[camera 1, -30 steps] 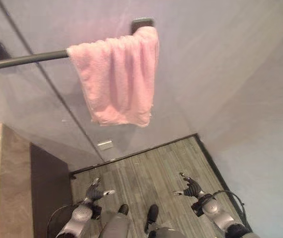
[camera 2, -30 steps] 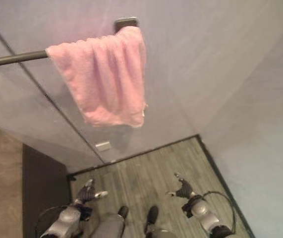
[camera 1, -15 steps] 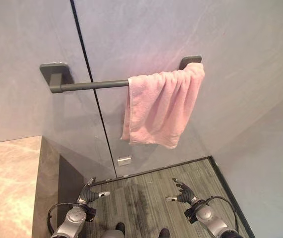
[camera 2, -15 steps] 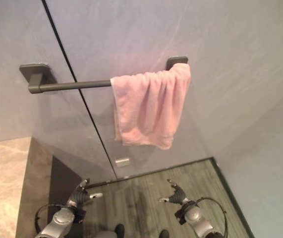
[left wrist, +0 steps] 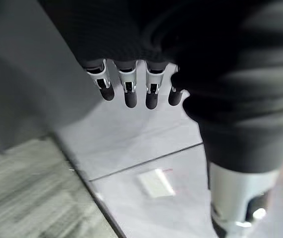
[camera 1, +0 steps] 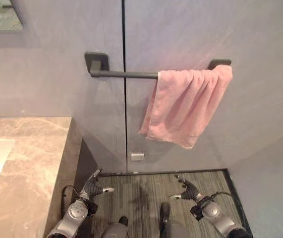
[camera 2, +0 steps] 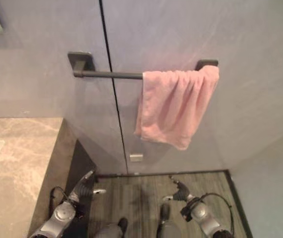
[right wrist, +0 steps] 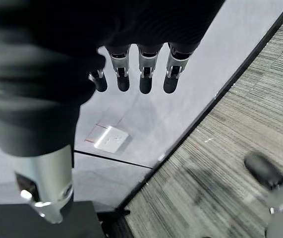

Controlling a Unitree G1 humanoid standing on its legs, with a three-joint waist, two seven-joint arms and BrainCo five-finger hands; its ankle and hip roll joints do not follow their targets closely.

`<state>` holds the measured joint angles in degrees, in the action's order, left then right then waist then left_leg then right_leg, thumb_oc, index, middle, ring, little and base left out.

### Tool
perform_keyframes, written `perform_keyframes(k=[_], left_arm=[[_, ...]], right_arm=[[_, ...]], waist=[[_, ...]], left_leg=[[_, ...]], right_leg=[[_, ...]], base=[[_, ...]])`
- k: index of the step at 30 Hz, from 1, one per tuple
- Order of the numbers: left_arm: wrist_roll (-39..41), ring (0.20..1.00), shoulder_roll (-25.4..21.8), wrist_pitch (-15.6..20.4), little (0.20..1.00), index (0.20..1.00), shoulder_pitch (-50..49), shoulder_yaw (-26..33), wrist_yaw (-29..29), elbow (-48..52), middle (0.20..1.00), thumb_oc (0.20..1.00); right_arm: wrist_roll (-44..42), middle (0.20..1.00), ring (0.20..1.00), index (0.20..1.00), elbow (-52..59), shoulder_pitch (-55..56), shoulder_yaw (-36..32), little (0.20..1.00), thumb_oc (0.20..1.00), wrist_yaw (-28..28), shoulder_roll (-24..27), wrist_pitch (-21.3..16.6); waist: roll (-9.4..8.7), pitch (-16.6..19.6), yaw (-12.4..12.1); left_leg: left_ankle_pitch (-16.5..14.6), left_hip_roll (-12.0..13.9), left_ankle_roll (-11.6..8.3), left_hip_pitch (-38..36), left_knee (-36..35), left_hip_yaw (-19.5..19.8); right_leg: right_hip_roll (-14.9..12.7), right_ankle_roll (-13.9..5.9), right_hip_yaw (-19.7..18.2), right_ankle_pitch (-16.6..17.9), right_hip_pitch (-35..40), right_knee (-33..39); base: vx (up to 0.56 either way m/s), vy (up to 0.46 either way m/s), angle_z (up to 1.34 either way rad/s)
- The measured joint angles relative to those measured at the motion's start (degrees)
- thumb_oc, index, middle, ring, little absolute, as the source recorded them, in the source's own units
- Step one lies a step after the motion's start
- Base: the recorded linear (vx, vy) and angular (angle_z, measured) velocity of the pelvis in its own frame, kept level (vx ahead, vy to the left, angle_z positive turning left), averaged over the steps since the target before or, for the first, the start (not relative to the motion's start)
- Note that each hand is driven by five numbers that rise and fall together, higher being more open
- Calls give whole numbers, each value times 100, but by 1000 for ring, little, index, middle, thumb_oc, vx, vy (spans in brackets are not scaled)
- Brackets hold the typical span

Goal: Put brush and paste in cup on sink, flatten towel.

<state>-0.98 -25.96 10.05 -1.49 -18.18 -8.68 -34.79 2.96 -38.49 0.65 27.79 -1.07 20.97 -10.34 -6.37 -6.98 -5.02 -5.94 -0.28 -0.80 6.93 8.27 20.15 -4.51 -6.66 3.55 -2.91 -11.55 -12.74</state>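
Towel bunched on the rail, both hands low and empty

The pink towel (camera 1: 186, 106) hangs gathered at the right end of the dark rail (camera 1: 124, 74), beside the stone bench (camera 1: 27, 158). To flatten it, I'd pinch its upper edge and draw it leftward along the rail. The left robot hand (camera 1: 95, 187) and right robot hand (camera 1: 188, 189) hang near the floor, fingers relaxed, grasping nothing.

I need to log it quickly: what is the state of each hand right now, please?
Left hand: open, fingers relaxed, holding nothing, low above the floor.
Right hand: open, fingers relaxed, holding nothing, also low, well below the pink towel.
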Motion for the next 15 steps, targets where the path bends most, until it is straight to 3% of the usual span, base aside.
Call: perform_keyframes(k=[1,2,4,5,6,7,9,10,12,15], left_arm=[[31,1000,47,-29,1000,1000,-87,72,-32,-136,1000,1000],[39,1000,116,-29,1000,1000,-69,74,-34,-132,1000,1000],[54,1000,155,-32,1000,1000,-258,-23,-33,-105,1000,1000],[55,1000,161,-53,1000,1000,-250,-92,-34,-111,1000,1000],[57,1000,181,-51,1000,1000,-155,-133,-49,-91,1000,1000],[58,1000,188,-28,1000,1000,-39,-95,-111,-68,1000,1000],[64,1000,186,-26,1000,1000,-53,116,-179,62,1000,1000],[64,1000,180,-23,1000,1000,-68,202,-198,140,1000,1000],[58,1000,153,-20,1000,1000,-9,228,-226,207,1000,1000],[57,1000,148,-21,1000,1000,-245,567,-238,296,1000,1000]], right_arm=[[-21,1000,1000,1000,25,42,-194,1000,1000,-18,-13,5],[-51,1000,1000,1000,193,200,-406,1000,1000,-36,43,-6],[-65,1000,1000,1000,150,76,-497,1000,1000,-117,217,5],[-67,1000,1000,1000,145,-6,-535,1000,1000,-183,291,-8],[-68,1000,1000,1000,136,-114,-694,1000,1000,-306,319,2],[-71,1000,1000,1000,137,-272,-790,1000,1000,-406,330,3],[-106,1000,1000,1000,136,-496,-801,1000,1000,-480,225,3],[-113,1000,1000,1000,139,-526,-811,1000,1000,-509,192,-4],[-201,1000,1000,1000,137,-315,-1034,1000,1000,-531,156,3],[-217,1000,1000,1000,124,156,-1320,1000,1000,-612,129,9]], waist=[[-22,54,-36],[-92,94,29],[-124,73,22],[-96,51,74],[-87,44,283],[-101,-8,329],[3,-25,344],[41,-4,353],[125,30,441],[229,179,454]], left_leg=[[-63,445,79,-34,-488,326],[-119,573,163,108,-573,360],[128,573,-156,-41,-485,177],[261,549,-203,-29,-251,-307],[215,453,-158,126,-46,-898],[234,262,-116,15,-330,-1110],[233,87,-103,-506,-908,-949],[235,54,-103,-660,-1247,-967],[453,120,-87,-690,-1333,-1145],[497,80,-80,-750,-1326,-1310]], right_leg=[[394,346,277,-119,165,363],[420,515,585,-30,184,569],[552,691,690,132,307,794],[563,782,751,195,354,882],[513,835,826,328,357,1045],[479,846,813,453,347,1196],[688,912,544,699,621,1601],[742,910,463,720,669,1665],[773,870,493,691,743,1768],[722,784,437,672,749,1782]], base=[[228,-327,207],[97,-170,158],[-38,-35,57],[-47,13,41],[38,14,46],[81,18,12],[113,47,-59],[114,70,-47],[103,96,-12],[59,118,-15]])
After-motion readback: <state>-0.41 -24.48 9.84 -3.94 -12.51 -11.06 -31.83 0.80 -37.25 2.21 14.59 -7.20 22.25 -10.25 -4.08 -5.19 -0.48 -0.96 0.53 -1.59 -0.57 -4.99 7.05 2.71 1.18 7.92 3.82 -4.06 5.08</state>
